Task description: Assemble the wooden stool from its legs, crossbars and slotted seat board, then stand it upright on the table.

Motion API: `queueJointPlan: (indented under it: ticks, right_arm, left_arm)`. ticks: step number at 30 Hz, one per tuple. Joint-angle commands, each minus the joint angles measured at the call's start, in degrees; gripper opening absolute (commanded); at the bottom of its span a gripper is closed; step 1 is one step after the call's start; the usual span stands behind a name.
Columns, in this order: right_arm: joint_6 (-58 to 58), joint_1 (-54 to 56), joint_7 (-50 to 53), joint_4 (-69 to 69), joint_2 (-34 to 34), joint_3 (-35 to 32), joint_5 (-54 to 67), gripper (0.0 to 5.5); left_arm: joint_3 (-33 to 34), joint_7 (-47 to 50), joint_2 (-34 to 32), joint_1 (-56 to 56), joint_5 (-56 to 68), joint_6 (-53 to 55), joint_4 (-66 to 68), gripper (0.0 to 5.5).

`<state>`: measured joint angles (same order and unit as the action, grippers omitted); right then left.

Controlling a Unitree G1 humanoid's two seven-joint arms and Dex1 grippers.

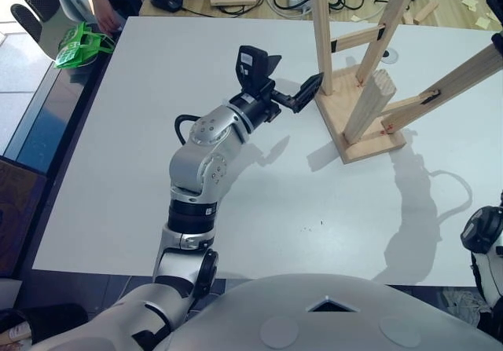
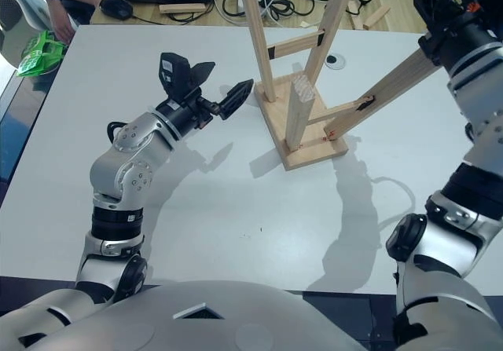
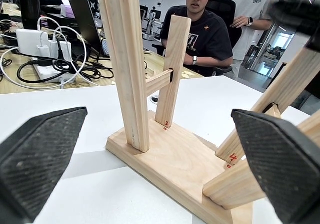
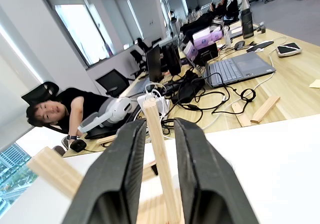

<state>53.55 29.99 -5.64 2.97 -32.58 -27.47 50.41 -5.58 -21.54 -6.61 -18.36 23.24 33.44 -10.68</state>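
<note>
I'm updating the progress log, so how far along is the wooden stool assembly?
Mostly built: the pale wooden stool sits upside down, square seat board flat on the white table, legs and crossbars fitted. In hand: the right gripper clamps the end of one slanted leg; the open left gripper hovers by the board. Left: probably straighten that leg, flip it upright.

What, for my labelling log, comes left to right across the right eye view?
From the left: green bag → mouse → left tool → seat board → right tool, gripping a leg.
</note>
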Motion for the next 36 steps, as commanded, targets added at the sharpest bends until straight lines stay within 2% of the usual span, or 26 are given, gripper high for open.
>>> queueJointPlan:
  ticks: [1, 8, 10, 13, 16, 20, 23, 26, 30, 33, 36]
  right_arm:
    - [5.14, -6.6, 4.21, 1.97, 5.48, 1.42, 0.3, 1.03]
    - [-11.89, -0.4, -1.32, 6.04, 5.27, 3.2, -5.76, 1.03]
    - [-17.76, 1.17, -5.38, 8.62, 2.62, 7.48, -11.2, 1.03]
    - [-24.27, 4.07, -9.85, 11.96, 1.46, 14.07, -18.01, 1.03]
    - [-19.54, 4.14, -5.83, 18.05, 6.92, 17.14, -15.34, 1.03]
    - [-2.52, -8.21, 4.61, 25.22, 14.86, 20.45, -8.08, 1.03]
    - [9.56, -14.23, 13.53, 21.07, 15.97, 17.9, -11.5, 1.03]
    - [15.6, -14.69, 17.94, 15.23, 17.81, 14.74, -13.83, 1.03]
    - [13.77, -12.8, 18.38, 13.16, 22.31, 14.13, -14.42, 1.03]
    - [8.19, -11.3, 17.21, 15.04, 25.34, 13.74, -14.68, 1.03]
    - [-3.7, -7.34, 12.19, 19.41, 25.69, 14.01, -15.82, 1.03]
  left_arm:
    - [0.0, 0.14, -0.35, 0.1, 0.06, 1.39, -1.08, 5.4]
    - [-0.04, 0.35, 0.12, 0.06, -0.05, 1.54, -1.1, 5.4]
    - [-0.03, 1.15, 0.53, -0.42, -0.56, 1.32, -1.12, 5.4]
    - [0.65, 8.07, 4.86, -1.27, -2.55, 0.06, -1.33, 5.4]
    - [2.37, 12.84, 7.47, -2.31, -4.25, -2.26, 0.4, 5.4]
    - [4.59, 13.46, 7.15, -2.83, -4.35, -3.75, 1.18, 5.4]
    - [5.96, 13.74, 7.51, -3.25, -3.59, -4.14, 1.26, 5.4]
    - [5.83, 13.76, 7.77, -3.03, -3.84, -4.22, 1.29, 5.4]
    - [5.43, 13.96, 7.98, -3.13, -4.39, -4.2, 1.59, 5.4]
    - [5.71, 14.0, 7.62, -3.15, -4.67, -4.32, 2.04, 5.4]
    - [5.69, 13.89, 7.3, -3.29, -5.11, -4.77, 2.91, 5.4]
